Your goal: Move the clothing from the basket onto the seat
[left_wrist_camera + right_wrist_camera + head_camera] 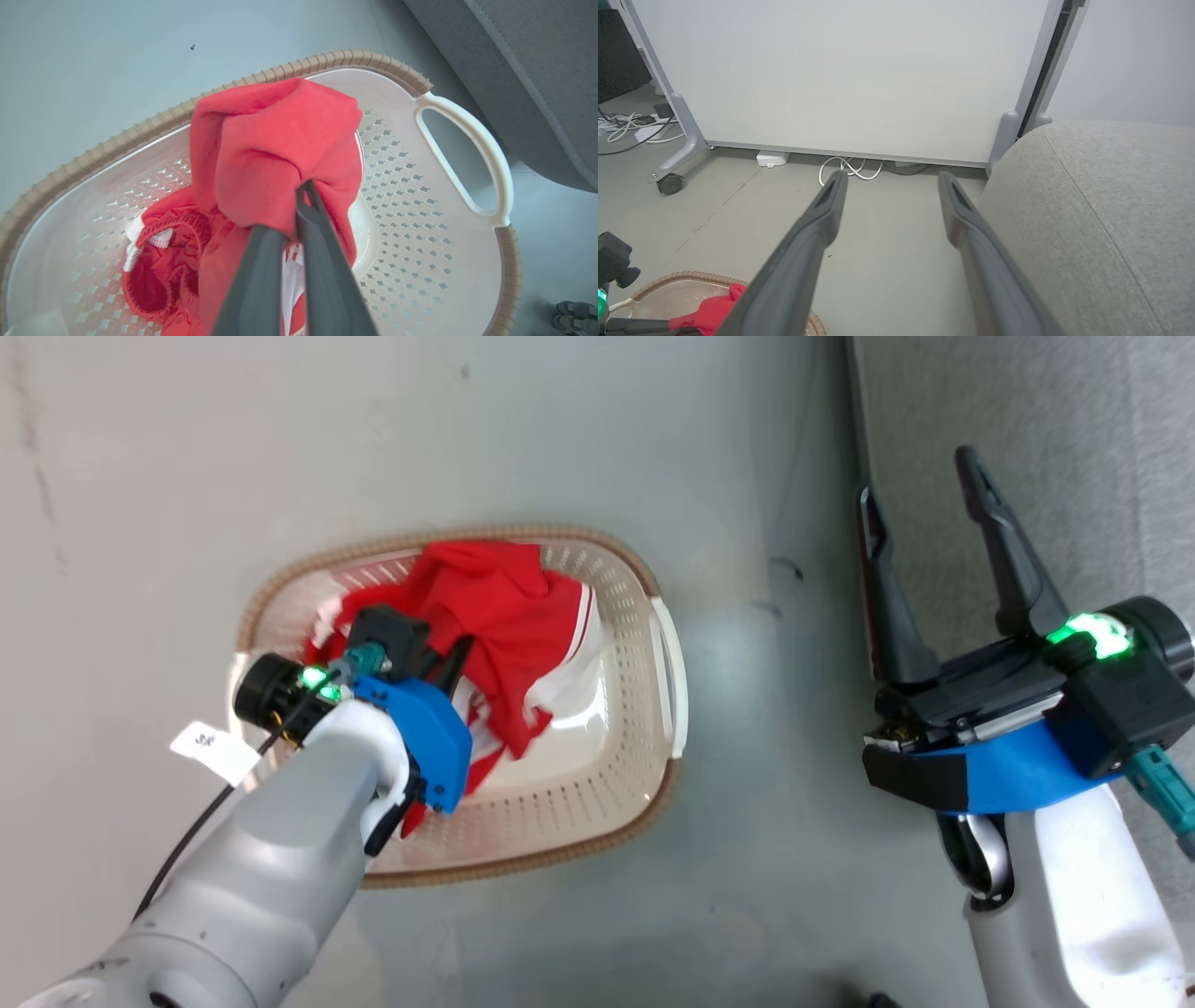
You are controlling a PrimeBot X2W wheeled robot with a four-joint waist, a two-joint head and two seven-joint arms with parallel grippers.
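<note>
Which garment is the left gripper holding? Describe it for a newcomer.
Beside the grey sofa, a cream basket sits on the floor. In it, the left gripper is shut on the red garment bunched on top; the other red fabric lies lower, showing white trim.

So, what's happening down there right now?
Left gripper shut on clothing in basket. Right gripper open, empty, beside seat. Nothing blocking.

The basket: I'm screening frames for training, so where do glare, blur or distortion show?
Head view: glare on the floor of the basket, green light on the right tool blown out. Left wrist view: rim bowed by the wide lens, fingers of the left tool soft near the camera. Right wrist view: evenly lit.
</note>
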